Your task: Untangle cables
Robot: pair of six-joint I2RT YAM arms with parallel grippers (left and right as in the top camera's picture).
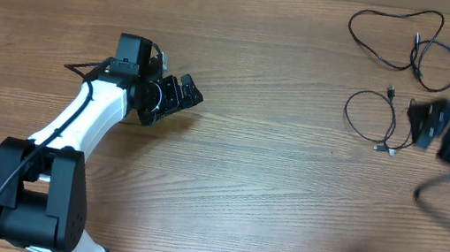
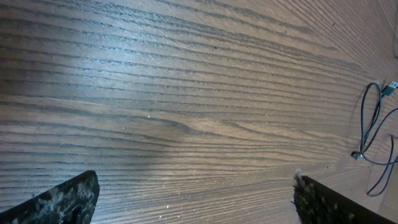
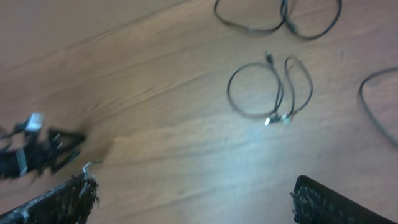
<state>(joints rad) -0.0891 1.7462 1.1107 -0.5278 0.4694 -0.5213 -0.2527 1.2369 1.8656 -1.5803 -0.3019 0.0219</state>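
Though beneath cables (image 1: 418, 37), wood-grain table (image 1: 259, 194).

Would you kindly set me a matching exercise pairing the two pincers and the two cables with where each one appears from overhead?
1. left pincer
2. right pincer
3. larger cable
4. smaller cable

A. top right corner
B. left half, open
C. right edge, blurred
D. just left of the right pincer

Pairs: 1-B, 2-C, 3-A, 4-D
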